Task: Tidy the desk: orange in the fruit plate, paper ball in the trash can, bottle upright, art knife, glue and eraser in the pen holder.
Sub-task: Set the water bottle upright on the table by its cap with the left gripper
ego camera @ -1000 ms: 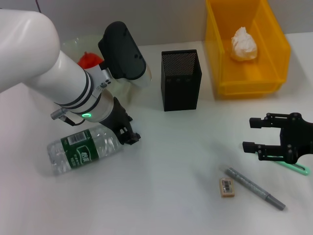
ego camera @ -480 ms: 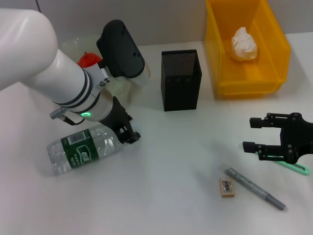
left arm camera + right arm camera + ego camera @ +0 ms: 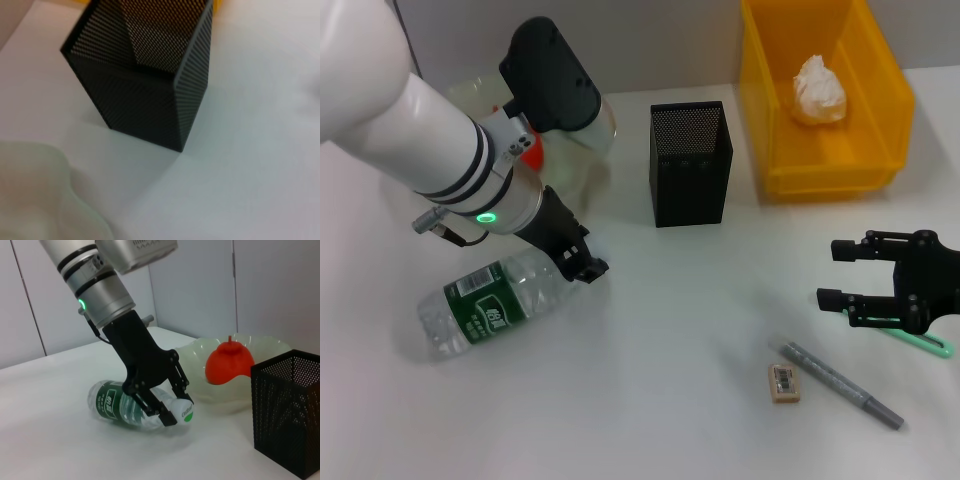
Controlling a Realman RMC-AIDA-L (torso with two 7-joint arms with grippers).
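The pen holder (image 3: 690,165) stands upright on the white bench (image 3: 650,380), and everything else is easiest placed from it. To its left the left hand (image 3: 582,264) pinches the neck of the bottle (image 3: 490,305), which lies on its side with its base pointing away from the holder. Behind that arm, also left of the holder, sits the fruit plate (image 3: 582,150), mostly covered by the arm in the head view, with only a sliver of the orange (image 3: 528,145) showing. To the holder's right stands the trash can (image 3: 825,95) with the paper ball (image 3: 818,90) inside. In front and to the right of the holder the right hand (image 3: 835,272) hovers with its fingers spread, nothing between them, partly over a green-handled tool (image 3: 925,343); near it lie a grey pen (image 3: 841,385) and the eraser (image 3: 784,382), just beside each other. The right wrist view shows what the head view hides: the orange (image 3: 229,362) resting whole in the plate (image 3: 272,347), and the left hand's fingers (image 3: 170,390) closed at the bottle's white cap (image 3: 182,411). The left wrist view shows only the holder (image 3: 145,75), a blurred edge of the plate (image 3: 40,200) and a bit of the trash can.
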